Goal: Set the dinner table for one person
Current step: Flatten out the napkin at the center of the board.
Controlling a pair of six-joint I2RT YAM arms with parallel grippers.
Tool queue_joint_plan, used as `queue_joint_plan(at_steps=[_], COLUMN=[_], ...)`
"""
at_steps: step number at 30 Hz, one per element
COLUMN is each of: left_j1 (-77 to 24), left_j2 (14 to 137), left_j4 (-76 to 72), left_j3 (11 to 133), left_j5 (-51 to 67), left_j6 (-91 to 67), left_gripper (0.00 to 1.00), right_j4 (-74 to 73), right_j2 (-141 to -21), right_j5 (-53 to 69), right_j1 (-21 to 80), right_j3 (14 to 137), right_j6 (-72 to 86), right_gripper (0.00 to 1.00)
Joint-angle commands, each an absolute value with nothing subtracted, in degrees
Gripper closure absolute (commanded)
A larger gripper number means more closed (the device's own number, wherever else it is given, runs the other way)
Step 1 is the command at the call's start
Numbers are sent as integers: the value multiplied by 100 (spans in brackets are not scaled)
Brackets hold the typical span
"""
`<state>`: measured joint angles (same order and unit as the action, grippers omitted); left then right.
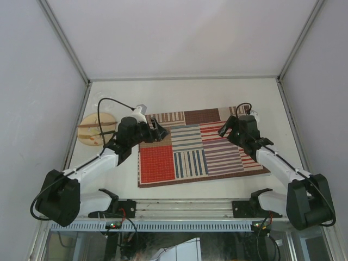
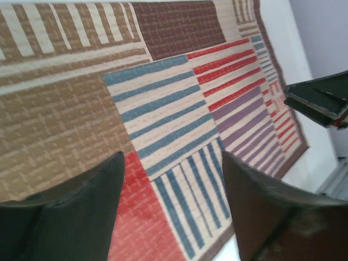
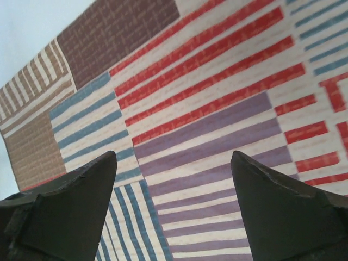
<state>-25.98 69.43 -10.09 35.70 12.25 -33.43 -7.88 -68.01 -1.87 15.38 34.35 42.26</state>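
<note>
Both jaws spread wide, empty, low over mid-frame placemat (image 1: 201,147); risk of snagging and dragging it askew across desk (image 1: 190,92).

White dinner table (image 1: 185,92); striped patchwork placemat (image 1: 201,147) flat at centre; round tan disc (image 1: 89,135) near left edge.

The placemat (image 1: 201,147) is lying flat on the dinner table (image 1: 190,95), around its middle, with a round disc (image 1: 87,136) lying on the table to its left, apart from it. The left gripper (image 1: 161,130) is hanging over the mat's far left corner and the right gripper (image 1: 225,130) over its far right corner — the two facing each other across it.
</note>
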Motion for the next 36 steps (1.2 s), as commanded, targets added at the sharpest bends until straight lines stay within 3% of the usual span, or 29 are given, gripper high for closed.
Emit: queue_joint_plan(at_steps=[1,6,13,18,26,36], left_j1=[-2577,-2575,-2573,-2575,-2569,-2575], left_j2=[6671,6340,5740,5471,5907,6298], left_j4=[-1644,-1490,-955,-838,-753,-645], left_j3=[3451,3330,3100,3002,3163,3433], left_j5=[1647,1742,1479,1348,1360,1293], left_j6=[-3296,-3434,-3338,-3324,-3460,-3819], left_gripper=[16,0,0,0,0,0], right_j4=[-1162,-1484,-481,-456,145,252], right_j2=[-6650,-6676,-6058,-6022,-6423,-6350], right_j5=[-853,-997,-465,-500,115,70], right_j1=[1434,985,611,537,63,606], right_j3=[4034,4129,2946,2785,2460,2037], right_j6=[3798,4427,5509,5493,5650,5677], right_gripper=[14,13,13,13,14,15])
